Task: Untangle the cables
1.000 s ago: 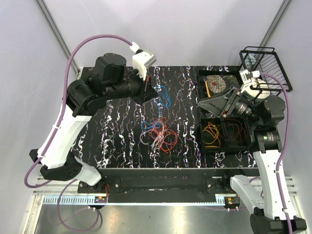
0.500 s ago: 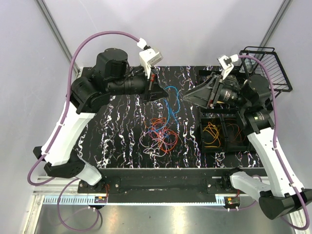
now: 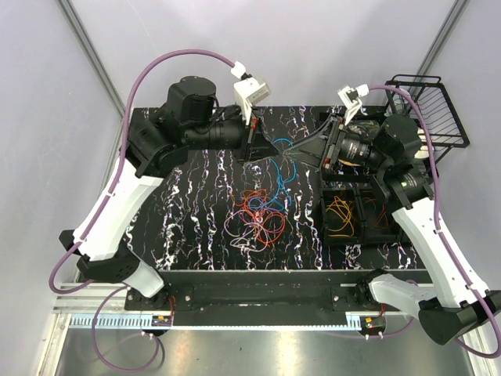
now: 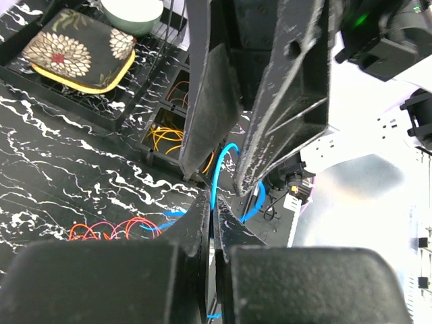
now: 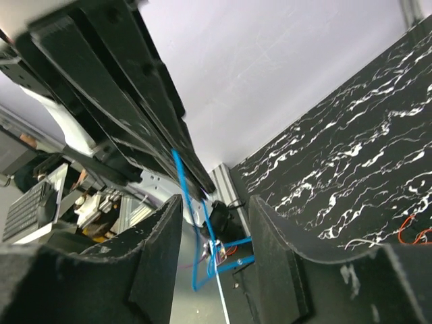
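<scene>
While pale walls [image 3: 313,47] ring the black marbled table [image 3: 188,211], left gripper [image 4: 210,206] pinches the blue cable [image 4: 214,177]; right gripper [image 5: 214,202] gapes around it.

I count two claws: left claw [image 3: 270,149] and right claw [image 3: 300,153]. One blue cable [image 3: 279,174], one mixed tangle [image 3: 258,215], two binned coils: orange coil [image 3: 340,215], darker orange coil [image 3: 381,210]. One floral pouch [image 4: 74,50], one bowl [image 4: 131,10], one wire basket [image 3: 438,102].

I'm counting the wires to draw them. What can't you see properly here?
Top view: how loops in the pile cross, too thin.
Left wrist: most of the pile, hidden behind the left gripper holding the blue cable.
Right wrist: the pile, nearly all cut off at the right edge.
</scene>
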You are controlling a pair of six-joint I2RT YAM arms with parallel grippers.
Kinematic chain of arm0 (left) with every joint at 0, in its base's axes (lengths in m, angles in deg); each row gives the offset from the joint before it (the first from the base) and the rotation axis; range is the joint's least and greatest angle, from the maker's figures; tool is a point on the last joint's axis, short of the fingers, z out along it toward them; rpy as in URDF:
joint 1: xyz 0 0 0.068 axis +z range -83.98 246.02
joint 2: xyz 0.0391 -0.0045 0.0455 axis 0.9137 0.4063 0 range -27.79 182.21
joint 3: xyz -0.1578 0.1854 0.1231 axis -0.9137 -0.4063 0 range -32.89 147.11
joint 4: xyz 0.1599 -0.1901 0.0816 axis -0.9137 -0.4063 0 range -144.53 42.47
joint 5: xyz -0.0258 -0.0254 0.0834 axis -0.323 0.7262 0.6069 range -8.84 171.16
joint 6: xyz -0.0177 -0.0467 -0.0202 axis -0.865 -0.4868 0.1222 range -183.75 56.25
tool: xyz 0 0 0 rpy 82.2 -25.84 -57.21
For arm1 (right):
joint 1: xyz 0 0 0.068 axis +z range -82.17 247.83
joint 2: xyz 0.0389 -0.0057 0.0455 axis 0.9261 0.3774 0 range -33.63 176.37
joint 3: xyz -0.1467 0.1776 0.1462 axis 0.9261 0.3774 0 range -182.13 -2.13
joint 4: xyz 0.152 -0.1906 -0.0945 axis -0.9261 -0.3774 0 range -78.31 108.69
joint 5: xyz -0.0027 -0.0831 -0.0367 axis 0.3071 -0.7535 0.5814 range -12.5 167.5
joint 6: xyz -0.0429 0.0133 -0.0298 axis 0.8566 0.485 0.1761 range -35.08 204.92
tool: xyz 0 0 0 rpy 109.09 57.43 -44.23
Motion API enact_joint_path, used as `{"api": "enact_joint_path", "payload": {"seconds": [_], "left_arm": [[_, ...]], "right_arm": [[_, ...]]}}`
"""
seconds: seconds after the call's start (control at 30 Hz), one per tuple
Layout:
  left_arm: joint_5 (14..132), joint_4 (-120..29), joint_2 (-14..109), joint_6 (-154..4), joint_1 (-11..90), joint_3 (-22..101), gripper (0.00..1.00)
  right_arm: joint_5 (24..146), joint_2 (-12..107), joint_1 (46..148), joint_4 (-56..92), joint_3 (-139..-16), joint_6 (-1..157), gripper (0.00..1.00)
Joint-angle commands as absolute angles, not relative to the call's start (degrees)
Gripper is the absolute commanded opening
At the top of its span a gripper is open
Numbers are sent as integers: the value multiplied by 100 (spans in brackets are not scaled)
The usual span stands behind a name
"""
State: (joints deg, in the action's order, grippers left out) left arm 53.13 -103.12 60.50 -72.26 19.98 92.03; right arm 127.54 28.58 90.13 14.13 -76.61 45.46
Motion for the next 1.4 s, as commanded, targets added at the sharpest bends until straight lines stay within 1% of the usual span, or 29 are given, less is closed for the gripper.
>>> {"api": "enact_joint_path", "payload": {"seconds": [0.0,0.13,0.17,0.27,0.3,0.37,0.4,0.5,0.53,0.57,0.6,0.63,0.7,0.73,0.77,0.8,0.83,0.87,0.9,0.93,0.97,1.0,1.03,1.1,1.13,1.17,1.33,1.37], "left_arm": [[5145,-9921,6090,-7307,2015,9077,0],[5136,-9877,6125,-7342,2015,9007,0],[5128,-9860,6142,-7342,2015,8989,0],[5127,-9824,6186,-7359,2015,8998,0],[5119,-9816,6195,-7368,2006,8998,0],[5110,-9789,6204,-7386,2006,8989,0],[5110,-9772,6212,-7394,2006,8980,0],[5092,-9745,6213,-7430,2006,8919,1],[5075,-9745,6204,-7421,2006,8884,36],[5144,-9745,6195,-7421,2006,8849,58],[5232,-9745,6160,-7438,2006,8796,76],[5363,-9736,6064,-7491,2014,8639,98],[5881,-9719,5897,-7544,2006,8367,99],[6075,-9693,5679,-7614,2006,8008,99],[6555,-9649,5529,-7675,2014,7787,99],[6847,-9614,5370,-7824,2015,7289,99],[7381,-9561,4995,-7895,2015,7014,99],[7621,-9534,4782,-7965,2015,6733,99],[7876,-9525,4371,-8122,2015,6191,99],[8322,-9525,4167,-8202,2023,5933,99],[8483,-9551,3973,-8264,2015,5678,99],[8633,-9578,3597,-8386,2015,5214,99],[8895,-9674,3411,-8466,2015,4992,99],[9020,-9788,2929,-8641,2023,4457,99],[9091,-9893,2804,-8686,2015,4297,99],[9126,-9947,2663,-8730,2015,4156,99],[9538,-10114,1837,-8897,2015,3251,99],[9592,-10114,1749,-8906,2015,3145,99]], "right_arm": [[12418,2833,9094,1324,-8088,4766,49],[12347,2903,9121,1157,-8220,4844,45],[12329,2903,9129,1087,-8220,4879,40],[12241,2912,9165,981,-8238,4941,32],[12215,2912,9173,955,-8229,4959,28],[12171,2903,9182,867,-8202,4994,24],[12101,2903,9182,823,-8185,5046,18],[11970,2921,9182,717,-8158,5099,8],[11873,2895,9182,691,-8158,5117,1],[11716,2877,9182,560,-8202,5135,0],[11279,2816,9182,472,-8228,5196,0],[11031,2789,9182,358,-8272,5240,0],[10321,2710,9182,16,-8439,5406,0],[10099,2692,9182,-238,-8501,5468,0],[9618,2684,9182,-389,-8667,5530,0],[9318,2692,9182,-581,-8781,5643,0],[9001,2710,9182,-1045,-8913,5688,0],[8424,2736,9182,-1258,-9158,5749,0],[8140,2762,9182,-1434,-9256,5785,0],[7876,2780,9182,-1749,-9335,5794,0],[7360,2780,9182,-1874,-9467,5820,0],[7102,2771,9174,-1971,-9512,5829,0],[6856,2754,9182,-2129,-9538,5838,0],[6136,2701,9173,-2261,-9617,5890,0],[5863,2684,9173,-2410,-9652,5882,0],[5321,2666,9173,-2481,-9722,5917,0],[3842,2596,9173,-2832,-9951,6259,0],[3378,2587,9173,-2868,-9960,6382,0]]}}
